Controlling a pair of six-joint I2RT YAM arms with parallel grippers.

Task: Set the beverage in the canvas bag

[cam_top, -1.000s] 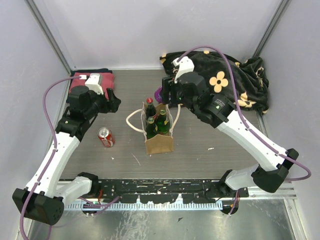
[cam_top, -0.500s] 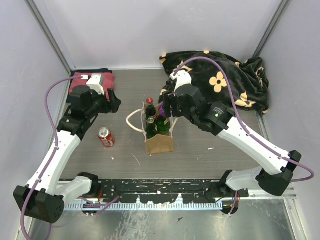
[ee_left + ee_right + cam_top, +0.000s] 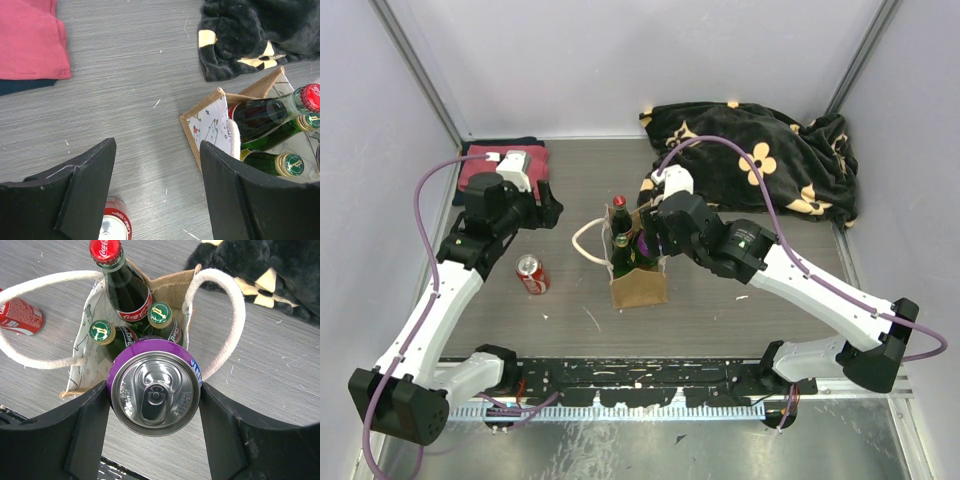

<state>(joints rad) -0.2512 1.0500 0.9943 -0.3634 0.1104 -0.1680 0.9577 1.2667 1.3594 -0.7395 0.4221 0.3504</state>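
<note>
The beverage, a purple can (image 3: 155, 392), is upright between the pads of my right gripper (image 3: 155, 401), which is shut on its sides. It hangs just above the open mouth of the canvas bag (image 3: 638, 285) (image 3: 170, 287), a tan tote with white rope handles (image 3: 227, 315). Inside the bag stand a red-capped cola bottle (image 3: 122, 290) and two green bottles (image 3: 102, 332). My left gripper (image 3: 545, 205) (image 3: 157, 165) is open and empty, hovering left of the bag (image 3: 207, 125). Below it a red cola can (image 3: 531, 274) (image 3: 115, 227) stands on the table.
A folded red cloth (image 3: 505, 165) (image 3: 30, 40) lies at the back left. A black blanket with flower print (image 3: 760, 160) fills the back right. Grey walls close in the table on three sides.
My right arm has carried the purple can forward and down from behind the bag to just over its mouth. The left arm has barely shifted.
</note>
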